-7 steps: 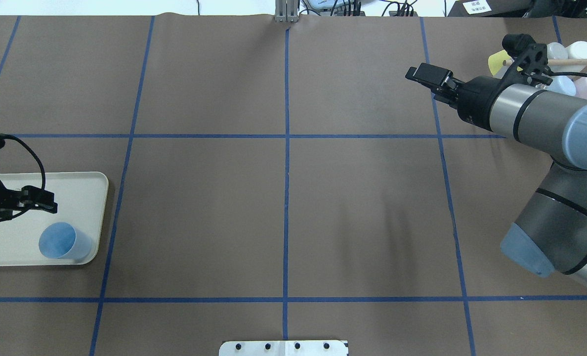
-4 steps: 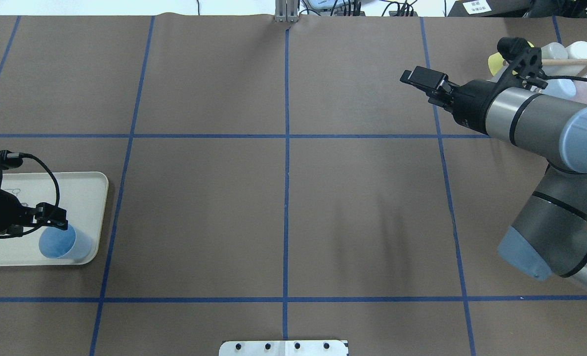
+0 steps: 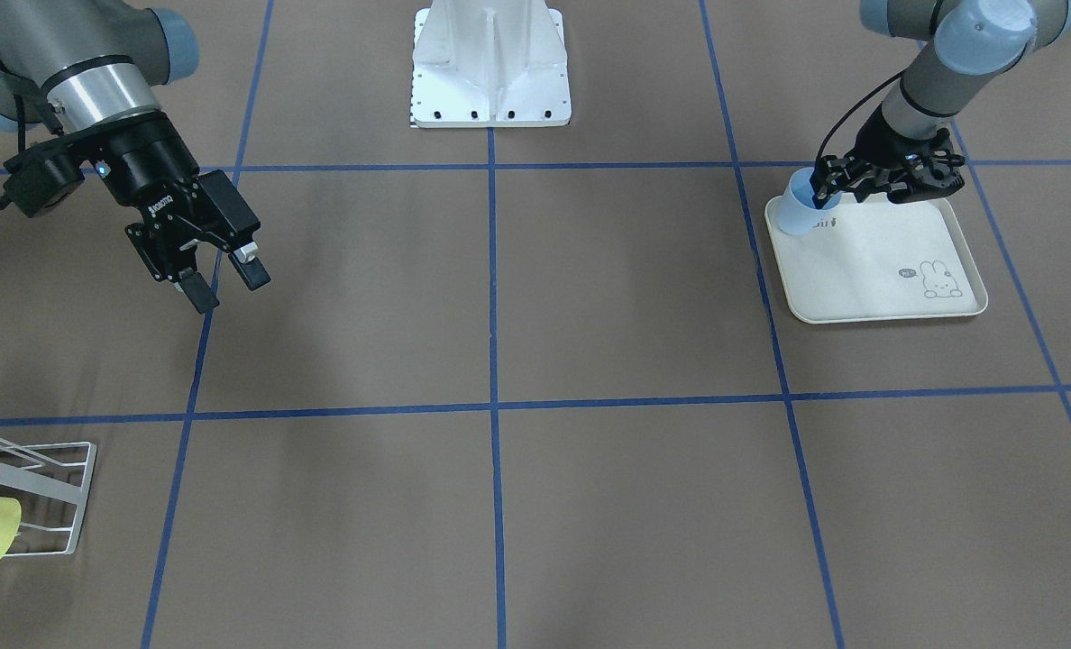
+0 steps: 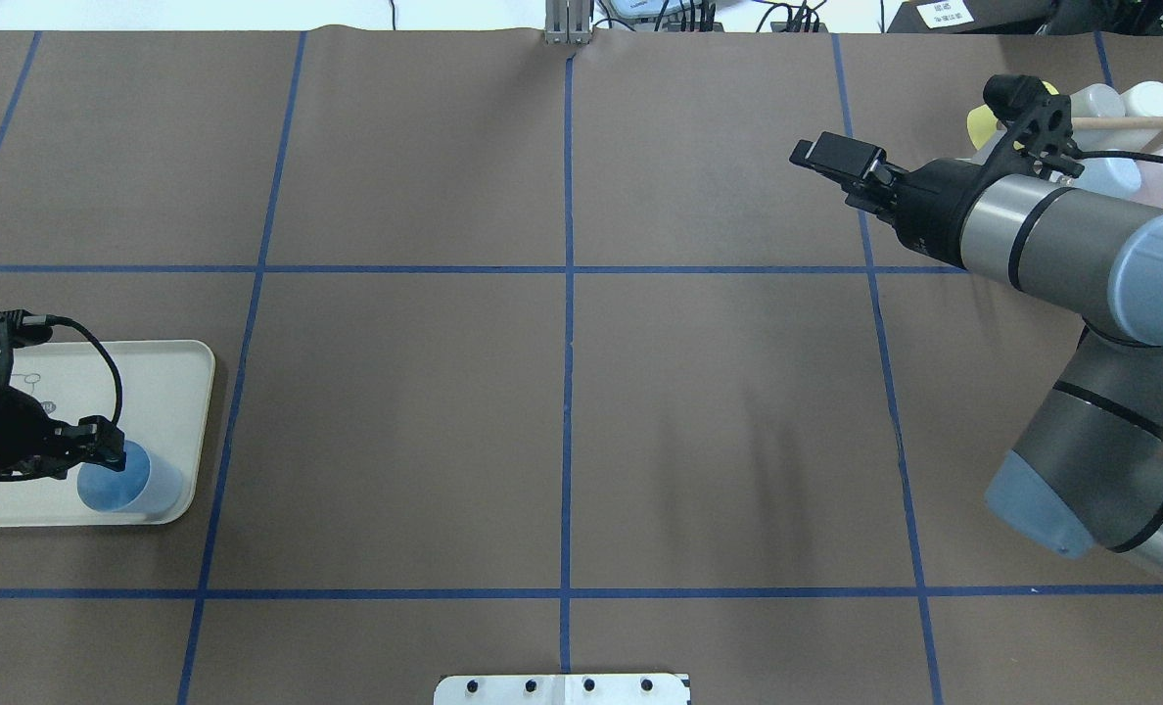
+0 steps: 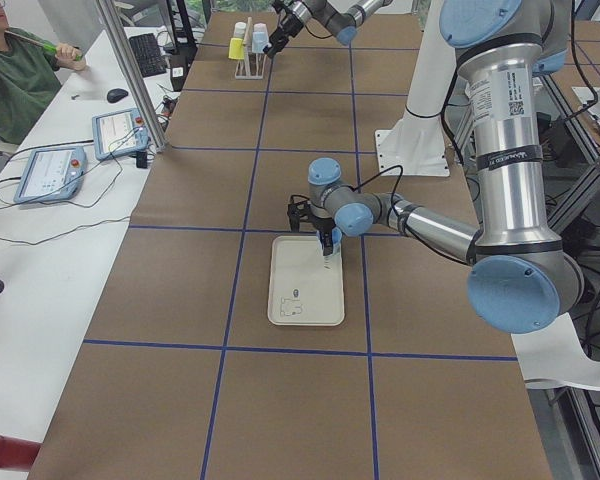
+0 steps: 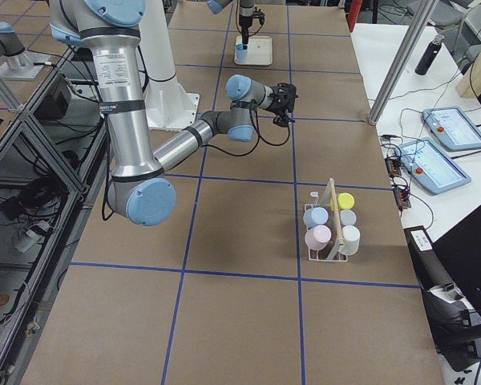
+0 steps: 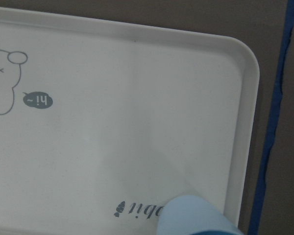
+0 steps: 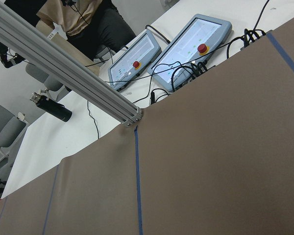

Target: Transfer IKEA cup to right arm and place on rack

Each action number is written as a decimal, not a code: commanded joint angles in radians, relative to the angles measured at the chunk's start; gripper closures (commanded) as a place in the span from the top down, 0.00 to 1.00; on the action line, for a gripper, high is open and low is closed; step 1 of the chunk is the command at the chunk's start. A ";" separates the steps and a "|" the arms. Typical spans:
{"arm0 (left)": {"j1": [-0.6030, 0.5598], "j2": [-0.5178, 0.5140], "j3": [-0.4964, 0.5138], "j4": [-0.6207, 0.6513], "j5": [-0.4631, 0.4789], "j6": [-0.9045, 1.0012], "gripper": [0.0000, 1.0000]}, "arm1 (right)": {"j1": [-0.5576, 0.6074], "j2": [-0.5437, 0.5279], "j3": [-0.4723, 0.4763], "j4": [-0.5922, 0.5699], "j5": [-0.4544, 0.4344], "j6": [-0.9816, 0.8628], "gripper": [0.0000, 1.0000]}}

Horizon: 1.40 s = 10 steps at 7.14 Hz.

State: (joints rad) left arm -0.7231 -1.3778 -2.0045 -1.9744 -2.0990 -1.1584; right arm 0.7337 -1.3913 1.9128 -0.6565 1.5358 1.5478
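Observation:
The light-blue IKEA cup [image 4: 131, 482] stands upright in the near right corner of a cream rabbit-printed tray [image 4: 165, 377]. My left gripper [image 4: 107, 448], with long thin fingers, is open at the cup's rim on its tray side; in the front-facing view this gripper [image 3: 822, 187] reaches to the cup's rim. Only the cup's [image 7: 196, 219] side and a bit of its rim show in the left wrist view. The right gripper [image 3: 229, 290] hovers open and empty above the table, far from the cup. The white wire rack [image 3: 44, 491] holds several pastel cups [image 6: 330, 224].
The robot's white base plate [image 3: 490, 72] sits at the table's robot side. Blue tape lines grid the brown table cover. Tablets and cables lie on a white side table [image 6: 441, 136] beyond the rack. A seated person [image 5: 10, 70] is at a desk.
My left gripper has moved along the tray and lowered to the blue cup's rim. The right gripper drifted slightly away from the rack and stayed open.

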 commanded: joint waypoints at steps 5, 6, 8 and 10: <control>0.008 0.000 0.000 0.003 -0.006 0.000 0.00 | -0.003 0.000 0.000 0.000 0.001 0.000 1.00; -0.002 0.000 -0.023 0.006 -0.010 -0.021 0.00 | -0.008 0.000 0.000 0.000 0.000 0.000 1.00; -0.059 0.000 -0.171 0.195 -0.027 -0.064 0.00 | -0.011 0.000 0.002 0.000 0.003 -0.002 1.00; -0.163 -0.076 -0.218 0.281 -0.026 -0.060 0.00 | -0.023 0.002 0.002 0.002 0.001 0.000 1.00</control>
State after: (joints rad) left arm -0.8260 -1.4038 -2.1962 -1.7424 -2.1247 -1.2162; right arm 0.7167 -1.3903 1.9141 -0.6555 1.5381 1.5473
